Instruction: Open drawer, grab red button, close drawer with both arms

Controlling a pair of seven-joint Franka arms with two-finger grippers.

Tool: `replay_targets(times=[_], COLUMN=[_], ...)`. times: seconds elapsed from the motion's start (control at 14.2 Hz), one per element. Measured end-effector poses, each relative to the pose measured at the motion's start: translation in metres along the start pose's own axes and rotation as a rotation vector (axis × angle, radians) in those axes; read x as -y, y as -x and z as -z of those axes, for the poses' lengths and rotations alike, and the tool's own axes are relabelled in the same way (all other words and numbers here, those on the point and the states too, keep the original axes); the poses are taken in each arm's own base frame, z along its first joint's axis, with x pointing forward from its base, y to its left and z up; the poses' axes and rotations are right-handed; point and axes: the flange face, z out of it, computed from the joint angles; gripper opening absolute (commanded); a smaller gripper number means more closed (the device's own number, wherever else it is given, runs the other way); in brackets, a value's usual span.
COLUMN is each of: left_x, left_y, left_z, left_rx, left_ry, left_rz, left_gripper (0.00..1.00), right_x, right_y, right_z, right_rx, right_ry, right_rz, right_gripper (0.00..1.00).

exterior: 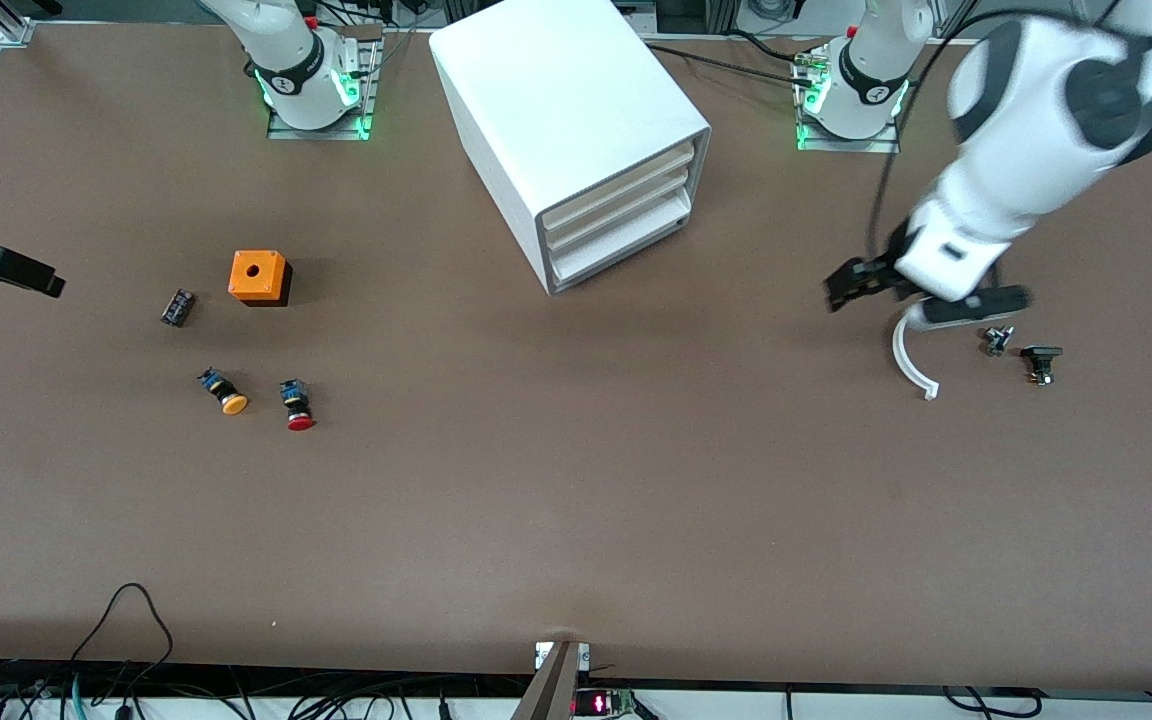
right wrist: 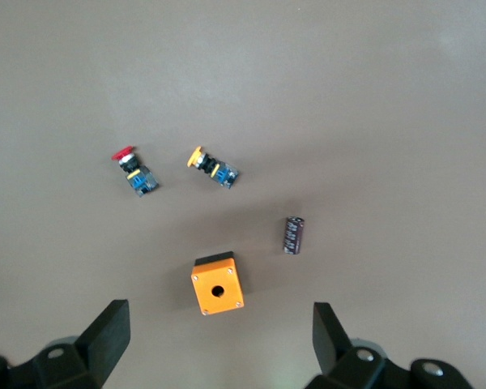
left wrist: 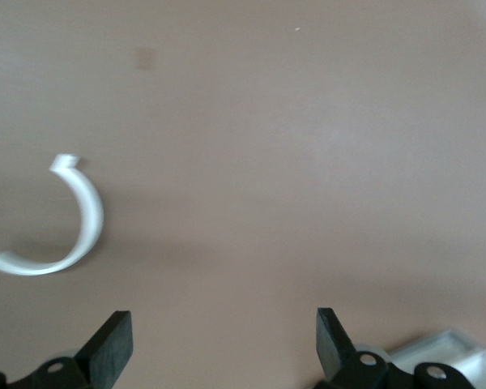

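Drawers of the white cabinet (exterior: 576,140) all sit flush — none pulled out. The red button (exterior: 299,408) lies on the desk (exterior: 576,500) toward the right arm's end, just beside an orange-capped button (exterior: 223,391), nearer the front camera than the orange box (exterior: 259,277) and a small dark cylinder (exterior: 177,307). That fits two stages alike: drawers shut with the button waiting, or button taken out and the drawer shut again. The left gripper (left wrist: 224,344) hovers with jaws wide over the desk near a curved white strip (exterior: 911,362) and two small dark parts (exterior: 1021,352). The right gripper (right wrist: 221,340), jaws also wide and holding nothing, hangs over the orange box — its arm mostly out of the front view.
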Motion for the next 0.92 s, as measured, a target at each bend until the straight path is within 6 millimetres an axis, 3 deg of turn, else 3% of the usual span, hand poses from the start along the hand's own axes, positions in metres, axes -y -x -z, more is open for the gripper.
replay_targets(times=[0.14,0.28,0.49,0.92], left_x=[0.041,0.063,0.058,0.054], left_y=[-0.006,-0.006,-0.006,-0.01], left_z=[0.047,0.073,0.072,0.064], left_rx=[-0.002,0.02,0.037,0.054], left_ry=[-0.029,-0.07,-0.121,-0.126], left_rz=[-0.033,-0.058,-0.086,-0.094], left_gripper=[1.0,1.0,1.0,1.0], right_x=[0.003,0.005,0.003,0.004], right_y=[0.01,0.023,0.036,0.034], right_z=[0.009,0.012,0.012,0.007], right_rx=[-0.002,-0.001,-0.015,-0.028], right_ry=[-0.003,-0.005,-0.009,-0.01], right_rz=[0.025,0.046,0.076,0.1], right_gripper=[1.0,1.0,1.0,1.0])
